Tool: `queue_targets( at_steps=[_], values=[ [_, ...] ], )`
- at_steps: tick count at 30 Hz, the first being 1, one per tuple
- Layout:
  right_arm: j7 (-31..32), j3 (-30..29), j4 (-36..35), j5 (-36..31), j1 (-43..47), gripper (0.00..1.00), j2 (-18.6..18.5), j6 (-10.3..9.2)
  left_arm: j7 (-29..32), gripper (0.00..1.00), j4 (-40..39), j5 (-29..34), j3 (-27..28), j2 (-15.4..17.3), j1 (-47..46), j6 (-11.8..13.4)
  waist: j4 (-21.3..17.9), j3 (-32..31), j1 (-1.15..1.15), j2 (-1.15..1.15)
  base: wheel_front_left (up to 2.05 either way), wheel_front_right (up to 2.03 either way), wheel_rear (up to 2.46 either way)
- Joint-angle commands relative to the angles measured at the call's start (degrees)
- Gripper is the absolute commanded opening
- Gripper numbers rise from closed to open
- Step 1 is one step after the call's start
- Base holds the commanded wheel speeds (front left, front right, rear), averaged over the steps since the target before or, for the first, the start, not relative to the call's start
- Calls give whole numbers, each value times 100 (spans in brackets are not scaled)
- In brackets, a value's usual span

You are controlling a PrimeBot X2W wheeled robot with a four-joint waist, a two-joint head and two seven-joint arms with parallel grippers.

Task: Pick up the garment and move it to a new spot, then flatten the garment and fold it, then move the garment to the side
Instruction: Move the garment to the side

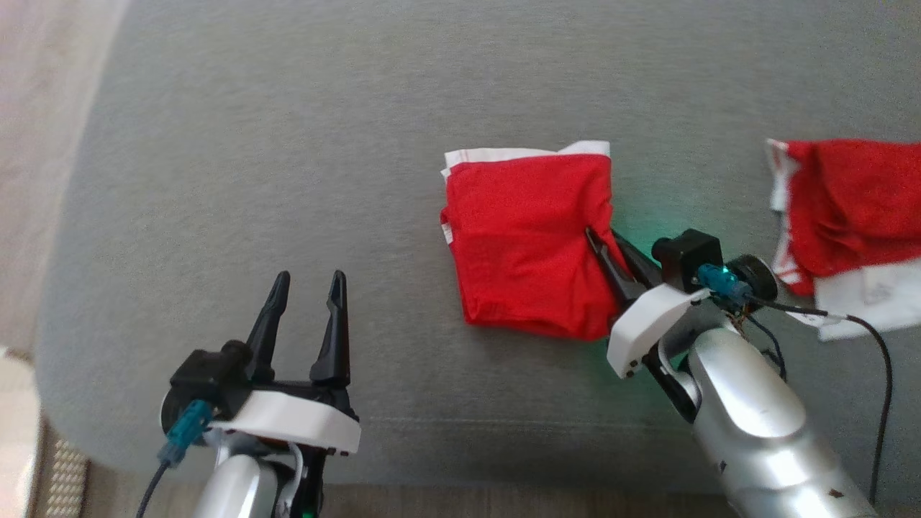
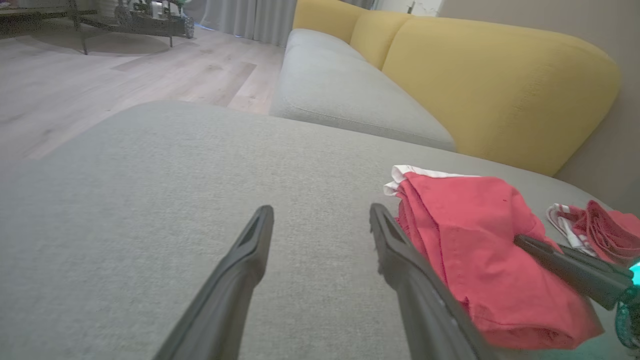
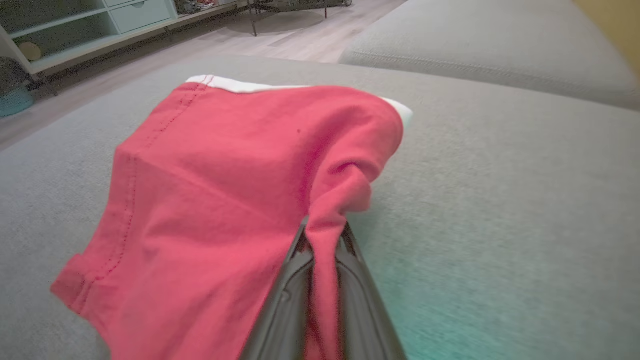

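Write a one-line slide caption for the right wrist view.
The right tool, shut, pinches a fold of the folded red garment on the grey sofa cushion.

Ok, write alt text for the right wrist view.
The right gripper, jaws shut, pinches a bunched edge of the folded red garment, which lies on a grey sofa cushion. A white hem shows along the garment's far edge, with wooden floor and a shelf beyond.

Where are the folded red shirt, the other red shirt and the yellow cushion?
folded red shirt point(image 1: 525, 244), head view, middle of its top layer
other red shirt point(image 1: 856, 201), head view, its red part
yellow cushion point(image 2: 500, 90), left wrist view, its front
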Motion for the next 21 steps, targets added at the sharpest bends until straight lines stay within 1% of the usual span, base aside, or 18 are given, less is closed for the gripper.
queue_targets(
  at_steps=[1, 4, 7, 10, 13, 16, 17, 21],
  values=[
    [-51, 91, -295, -126, -197, 0, 32, -1, -35, 100, -236, 67, 217, 47, -189, -21, -422, -21, 0, 0, 0, 0, 0],
    [87, 144, -652, -256, -305, 0, -156, -1, -35, 100, -288, 132, 222, 47, -276, -66, -804, 91, 0, 0, 0, 0, 0],
    [327, 175, -1116, -180, -468, 0, -418, -1, -35, 100, -334, 237, 263, 47, -430, -141, -1212, 363, 0, 0, 0, 0, 0],
    [564, 154, -1511, -167, -694, 0, -832, -1, -35, 100, -289, 455, 310, 47, -658, -306, -1557, 692, 0, 0, 0, 0, 0],
    [738, 102, -1858, -29, -887, 0, -1135, -1, -35, 100, -255, 650, 417, 47, -868, -454, -1874, 1016, 0, 0, 0, 0, 0],
    [892, 27, -2067, 75, -1047, 0, -1420, -1, -35, 100, -245, 814, 534, 98, -1045, -576, -2161, 1343, 0, 0, 0, 0, 0],
    [892, 27, -2067, 75, -1047, 0, -1420, -1, -35, 100, -245, 814, 534, 98, -1045, -576, -2161, 1343, 0, 0, 0, 0, 0],
    [1070, -162, -2039, 195, -1169, 0, -1654, -1, -35, 100, -217, 964, 594, 228, -1235, -694, -2438, 1709, 0, 0, 0, 0, 0]
  ],
)
